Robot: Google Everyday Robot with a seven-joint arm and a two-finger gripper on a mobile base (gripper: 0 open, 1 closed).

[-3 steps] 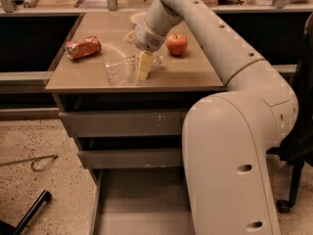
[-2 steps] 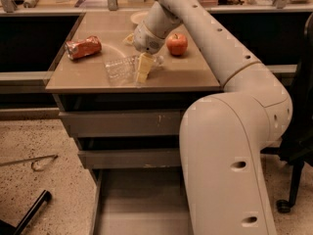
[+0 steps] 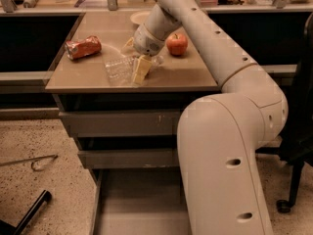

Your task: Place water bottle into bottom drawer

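Sitting beside the crinkled clear water bottle (image 3: 119,70), the gripper (image 3: 139,66) has an unreadable hold.

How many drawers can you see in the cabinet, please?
3: the top drawer just under the tabletop, the middle drawer below it, the bottom drawer pulled out lowest. The arm hides their right ends. The gripper is over the tabletop, at the water bottle.

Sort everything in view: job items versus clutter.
Job: water bottle lying on the countertop; gripper down beside it; bottom drawer, pulled open.
Clutter: crushed red can and apple, both on the countertop.
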